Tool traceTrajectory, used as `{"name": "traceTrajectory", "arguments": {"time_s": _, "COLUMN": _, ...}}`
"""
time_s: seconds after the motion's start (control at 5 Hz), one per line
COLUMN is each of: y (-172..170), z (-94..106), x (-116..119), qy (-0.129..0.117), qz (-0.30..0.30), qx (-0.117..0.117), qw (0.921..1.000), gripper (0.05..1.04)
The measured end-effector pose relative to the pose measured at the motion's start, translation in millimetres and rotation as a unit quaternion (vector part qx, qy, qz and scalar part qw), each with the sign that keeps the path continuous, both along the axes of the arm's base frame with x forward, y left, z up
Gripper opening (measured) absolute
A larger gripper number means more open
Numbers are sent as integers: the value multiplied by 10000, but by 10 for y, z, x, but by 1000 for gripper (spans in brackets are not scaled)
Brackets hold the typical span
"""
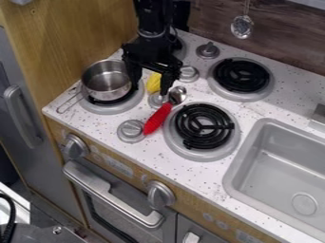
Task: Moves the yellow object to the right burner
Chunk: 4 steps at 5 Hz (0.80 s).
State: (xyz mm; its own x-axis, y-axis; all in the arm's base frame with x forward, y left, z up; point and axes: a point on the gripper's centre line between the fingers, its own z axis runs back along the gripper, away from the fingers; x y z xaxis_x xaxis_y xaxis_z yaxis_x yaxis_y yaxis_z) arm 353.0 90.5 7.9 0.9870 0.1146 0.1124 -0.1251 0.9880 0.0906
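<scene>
The black gripper (pixel 149 89) hangs over the left part of the stove, its two fingers apart. Between them shows the yellow object (pixel 153 82), partly hidden by the right finger; contact with the fingers cannot be made out. It lies beside the front left burner, right of the metal pot. To the right are two black-coiled burners, the front right burner (pixel 202 127) and the back right burner (pixel 242 75), both with nothing on them.
A metal pot (pixel 107 81) sits on the front left burner. A spoon with a red handle (pixel 157 118) lies left of the front right burner, near grey knobs (pixel 131 130). The sink (pixel 285 166) is at the right; a ladle (pixel 242 27) hangs on the back wall.
</scene>
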Motion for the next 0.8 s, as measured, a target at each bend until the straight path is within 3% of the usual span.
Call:
{"name": "traceTrajectory", "arguments": {"time_s": 0.2, "y": -15, "z": -135, "x": -46, "qy": 183, "qz": 14, "qx": -59, "qw": 9998, "gripper": 996}}
{"name": "traceTrajectory", "arguments": {"time_s": 0.4, "y": -14, "z": -192, "x": 101, "qy": 101, "qz": -46, "qx": -167, "qw": 9998, "gripper": 996}}
{"name": "traceTrajectory", "arguments": {"time_s": 0.6, "y": 52, "z": -207, "x": 316, "qy": -153, "qz": -182, "qx": -202, "qw": 9995, "gripper": 996}}
{"name": "traceTrajectory", "arguments": {"time_s": 0.8, "y": 173, "z": -209, "x": 575, "qy": -467, "qz": -268, "qx": -95, "qw": 9985, "gripper": 996}}
